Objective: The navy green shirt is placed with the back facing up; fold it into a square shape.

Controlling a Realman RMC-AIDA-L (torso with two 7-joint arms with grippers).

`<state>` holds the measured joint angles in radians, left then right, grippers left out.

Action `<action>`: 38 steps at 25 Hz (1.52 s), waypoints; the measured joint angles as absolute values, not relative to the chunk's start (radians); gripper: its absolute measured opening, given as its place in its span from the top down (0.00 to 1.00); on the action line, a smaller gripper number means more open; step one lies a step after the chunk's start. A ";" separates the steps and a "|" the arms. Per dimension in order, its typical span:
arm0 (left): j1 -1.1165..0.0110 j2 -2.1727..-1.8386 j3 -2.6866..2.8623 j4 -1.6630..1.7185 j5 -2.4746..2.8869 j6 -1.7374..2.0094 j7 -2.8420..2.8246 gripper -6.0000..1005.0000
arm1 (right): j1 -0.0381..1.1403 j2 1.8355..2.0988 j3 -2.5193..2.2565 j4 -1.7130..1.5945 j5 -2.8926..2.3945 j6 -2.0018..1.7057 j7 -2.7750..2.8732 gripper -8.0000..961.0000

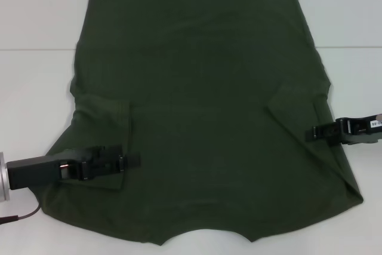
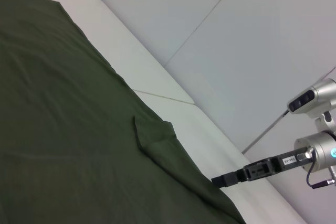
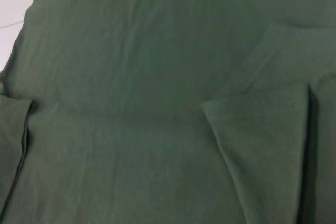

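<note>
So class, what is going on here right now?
A two-armed robot is folding a green shirt spread flat on a white table. Both sleeves are already folded inward onto the body. The left gripper is above the folded left sleeve, and the right gripper sits at the shirt's right edge by the other sleeve. The square is not yet formed.

Shirt (image 1: 203, 117) plain dark olive-green; table (image 1: 36, 88) white; grippers black

Left end effector (image 1: 132, 160) raised, reaching inward (horizontal); right end effector (image 1: 310, 132) likewise reaching inward.
</note>
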<state>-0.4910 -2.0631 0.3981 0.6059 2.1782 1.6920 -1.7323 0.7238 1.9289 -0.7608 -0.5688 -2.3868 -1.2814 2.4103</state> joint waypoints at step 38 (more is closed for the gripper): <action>-0.489 -2.066 0.397 0.606 2.178 1.693 -1.732 0.07 | 0.744 1.949 -0.759 -0.557 -2.418 -1.275 2.409 0.19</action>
